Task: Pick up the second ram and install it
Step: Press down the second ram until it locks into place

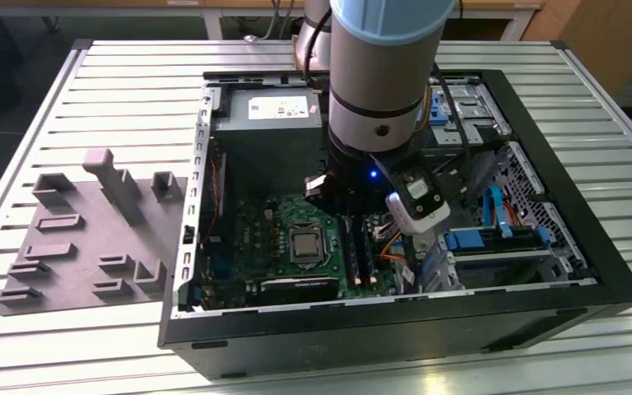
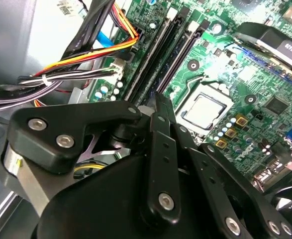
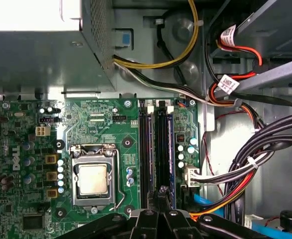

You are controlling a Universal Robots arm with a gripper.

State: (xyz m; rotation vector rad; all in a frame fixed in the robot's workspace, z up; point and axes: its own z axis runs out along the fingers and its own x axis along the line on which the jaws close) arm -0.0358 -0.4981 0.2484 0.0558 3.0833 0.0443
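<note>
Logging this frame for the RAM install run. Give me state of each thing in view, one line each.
computer case: side open, lying flat on the table, arm reaching inside.
gripper: down at the memory slots, fingers close together; shut.
memory slots: dark, side by side beside the CPU; seated sticks cannot be told.
CPU: bare in its socket, no cooler.
grey tray: outside the case, no stick visible on it.
</note>
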